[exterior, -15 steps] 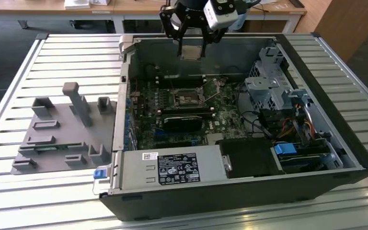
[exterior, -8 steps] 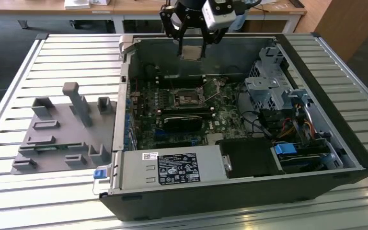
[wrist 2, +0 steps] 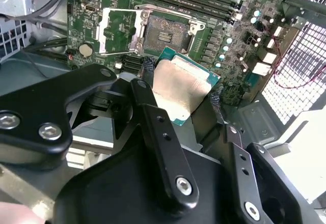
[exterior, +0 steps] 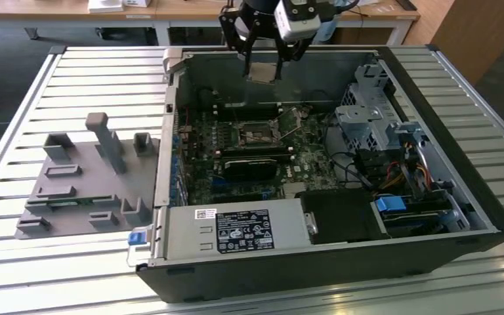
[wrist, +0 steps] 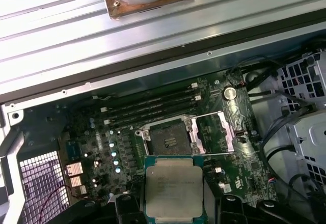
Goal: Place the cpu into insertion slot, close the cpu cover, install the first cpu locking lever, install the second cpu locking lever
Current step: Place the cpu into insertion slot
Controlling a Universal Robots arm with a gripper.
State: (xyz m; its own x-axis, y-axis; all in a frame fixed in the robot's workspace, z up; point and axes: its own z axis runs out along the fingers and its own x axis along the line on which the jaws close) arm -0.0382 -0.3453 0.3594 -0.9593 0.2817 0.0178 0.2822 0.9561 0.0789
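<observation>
1. Gripper (exterior: 264, 67) hangs over the far end of the open case (exterior: 484, 220). The claw pinches the cpu (wrist: 173, 193) by two opposite edges.
2. Cpu is in the air above the motherboard (wrist: 97, 132), clear of it, with its metal top toward the first wrist camera.
3. Slot (wrist: 169, 136) is bare, its dark centre exposed; the cpu is near it, not over it.
4. Cover (wrist: 220, 131) is swung open beside the slot.

Bright even light, glare on slatted table (exterior: 103, 75), soft shadows
</observation>
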